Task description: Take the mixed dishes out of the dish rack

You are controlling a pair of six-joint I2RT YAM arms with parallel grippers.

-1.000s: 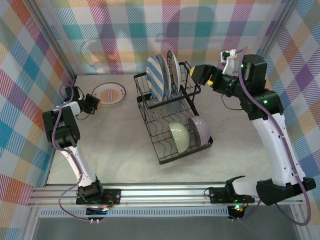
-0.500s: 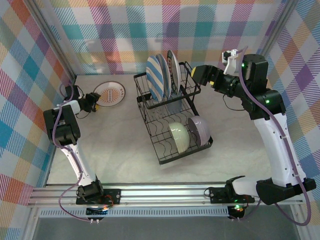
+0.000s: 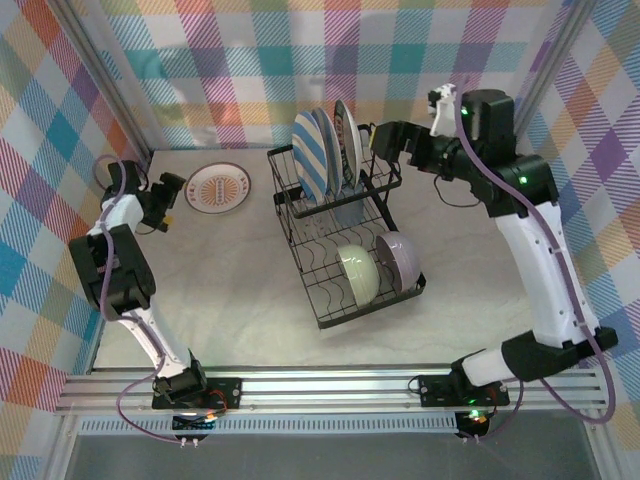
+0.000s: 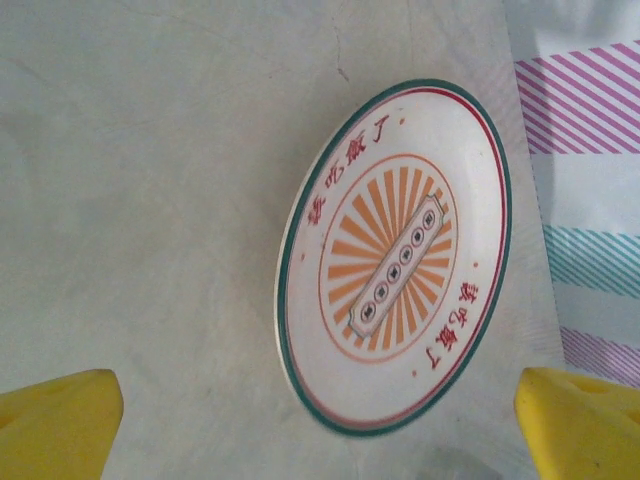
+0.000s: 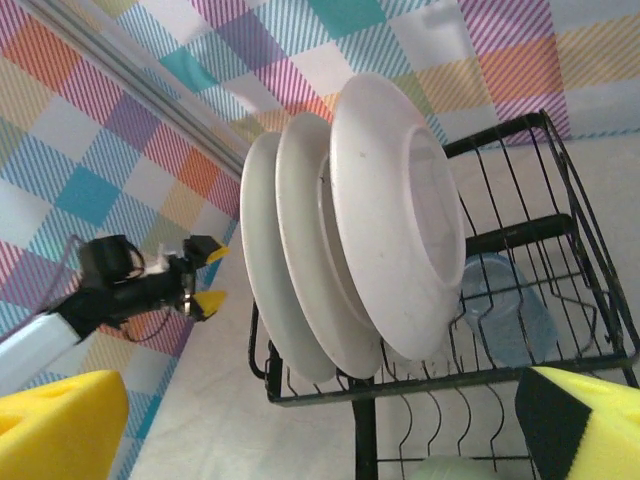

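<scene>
1. Pale marbled tabletop (image 3: 250,300) inside checked fabric walls (image 3: 300,60). A black wire dish rack (image 3: 370,308) stands on it between the two arms.
2. Right gripper (image 3: 381,142): jaws spread wide with nothing between them. It hovers just beside the rack's tall basket end.
3. Nearest to it is the outermost white-backed round plate (image 5: 395,220), upright on edge in a slot with its back towards the fingers. Two blue-and-white striped round plates (image 3: 312,155) stand close behind it.
4. Judgement: the plates are stiff and smooth-glazed, so probably slippery, and likely to chip if knocked on the wire. Pinch the upper rim with one finger on each face, then lift straight up out of the slot. The gap to the next plate looks narrow for the far finger.
5. Below the gripper, past the plates, a translucent grey-blue tumbler (image 5: 505,310) lies in the basket section. Judged light and thin-walled, so grip it gently across the wall.
6. Farther off, towards the arm bases, a pale green bowl (image 3: 357,272) and a lavender bowl (image 3: 398,258) are tilted on edge in the wavy base. A rim pinch looks workable, though the curved walls may slip.
7. Farthest is the left gripper (image 3: 172,198), also released. It hovers just to the left of a cream round plate with an orange sunburst (image 4: 395,260), which lies flat on the tabletop well apart from the rack, with neither finger touching it.
</scene>
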